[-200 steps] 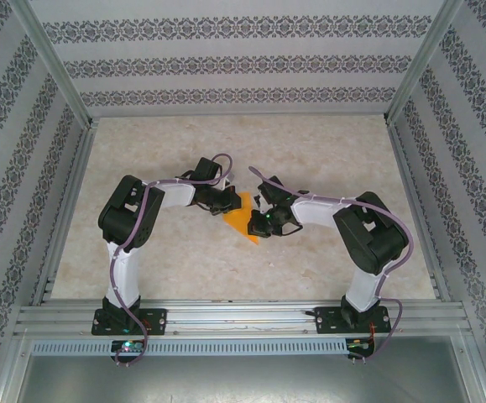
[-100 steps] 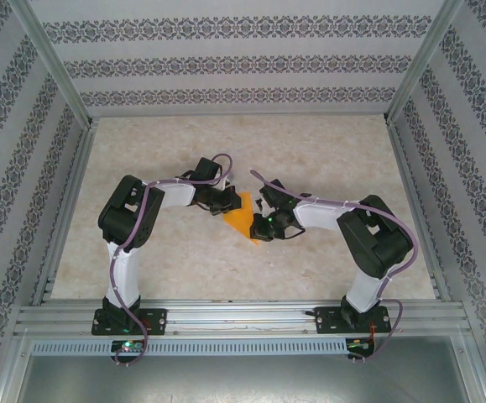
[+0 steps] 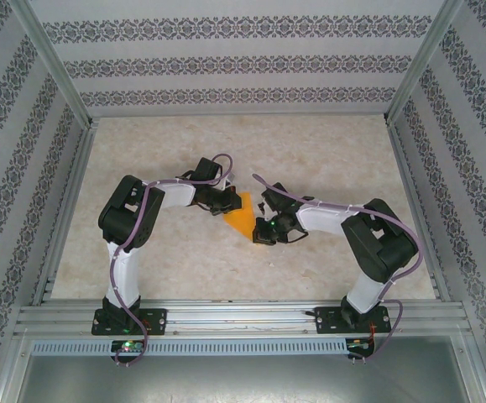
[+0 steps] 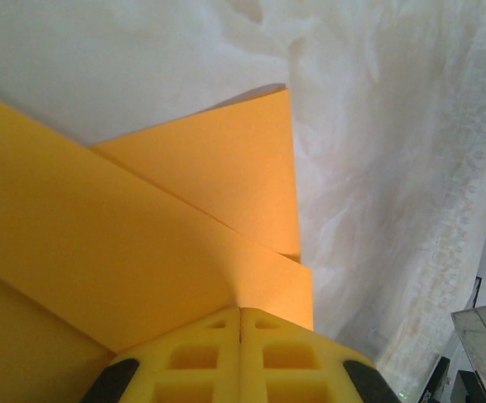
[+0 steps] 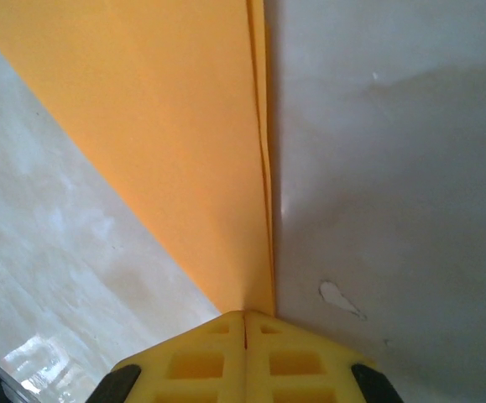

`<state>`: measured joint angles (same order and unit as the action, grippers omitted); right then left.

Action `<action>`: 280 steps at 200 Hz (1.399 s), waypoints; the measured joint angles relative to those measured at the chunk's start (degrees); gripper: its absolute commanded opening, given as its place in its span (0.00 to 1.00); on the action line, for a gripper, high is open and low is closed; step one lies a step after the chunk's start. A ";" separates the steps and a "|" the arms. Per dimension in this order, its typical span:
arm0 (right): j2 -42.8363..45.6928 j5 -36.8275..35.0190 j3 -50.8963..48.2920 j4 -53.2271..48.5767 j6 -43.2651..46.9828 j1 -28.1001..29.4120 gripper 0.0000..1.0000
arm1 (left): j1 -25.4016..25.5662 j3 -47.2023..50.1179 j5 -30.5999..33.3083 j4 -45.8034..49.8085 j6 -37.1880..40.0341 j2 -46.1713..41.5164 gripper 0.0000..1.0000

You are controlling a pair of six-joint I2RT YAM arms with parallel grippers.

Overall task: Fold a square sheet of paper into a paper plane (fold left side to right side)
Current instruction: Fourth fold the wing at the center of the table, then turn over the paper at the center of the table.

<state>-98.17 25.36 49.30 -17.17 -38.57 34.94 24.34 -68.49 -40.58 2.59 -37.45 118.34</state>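
The square sheet of paper (image 3: 241,215) is orange and folded into a narrow pointed shape, lying flat mid-table between the two arms. My left gripper (image 3: 223,207) is shut, its tips resting on the paper's left side. In the left wrist view the yellow fingertips (image 4: 241,309) meet with no gap, and overlapping orange flaps (image 4: 142,235) spread out beyond them. My right gripper (image 3: 260,236) is shut too, sitting at the paper's near pointed end. In the right wrist view its tips (image 5: 244,313) touch the paper (image 5: 184,126) where a doubled straight edge runs away from them.
The table (image 3: 326,159) has a pale marbled top, bounded by aluminium rails (image 3: 66,210) and patterned walls. A small white chip (image 5: 339,298) marks the surface just right of the right fingertips.
My right gripper has slid along the paper toward its near point and now covers that tip. The left gripper and the paper have stayed put.
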 measured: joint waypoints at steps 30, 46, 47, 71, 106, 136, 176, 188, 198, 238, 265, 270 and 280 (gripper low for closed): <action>1.01 0.20 -0.37 -2.14 0.48 0.11 0.00 | 0.00 0.00 -0.07 0.00 0.00 0.00 0.00; 1.95 0.76 -0.74 -5.44 1.07 0.09 0.00 | 0.00 0.00 -0.13 -0.02 0.00 0.00 0.00; 2.01 0.83 -0.76 -5.60 1.05 0.09 0.00 | 0.00 0.00 -0.13 -0.02 0.00 0.00 0.00; 5.03 3.02 -1.11 -10.10 2.36 -1.03 0.09 | 0.00 0.00 -0.20 -0.07 -0.02 0.00 0.00; 10.05 8.13 -0.83 -8.44 6.08 -7.21 0.29 | 0.07 0.00 -0.35 -0.09 -0.02 -0.09 0.00; 6.38 11.72 1.22 -2.73 8.83 -10.43 0.34 | 0.09 0.00 -0.42 -0.15 -0.31 -0.17 0.03; -2.08 14.03 5.03 3.69 12.17 -10.73 0.38 | 0.09 0.00 -0.81 -0.26 -2.21 -0.81 0.16; -3.37 14.19 5.77 4.57 13.18 -10.99 0.40 | 0.04 -0.13 -0.81 -0.07 -2.67 -1.84 0.23; -4.33 14.25 6.51 5.14 13.84 -11.23 0.41 | -0.07 -0.22 -0.79 0.00 -2.67 -3.34 0.26; -7.56 15.15 8.83 7.02 16.11 -11.58 0.41 | -2.47 0.42 1.11 0.09 -2.69 -13.66 0.29; -9.38 16.57 9.46 8.07 16.59 -11.58 0.36 | -6.05 3.78 2.45 -0.07 -2.23 -20.06 0.30; -9.57 16.79 9.49 8.26 16.61 -11.58 0.35 | -6.64 4.50 2.71 -0.04 -2.19 -20.70 0.31; -10.01 17.46 9.66 8.46 16.79 -11.58 0.30 | -7.56 5.99 3.23 0.09 -1.92 -21.57 0.31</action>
<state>-108.18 42.83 58.96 -8.71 -21.78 23.35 16.78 -62.50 -37.34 2.68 -39.38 96.77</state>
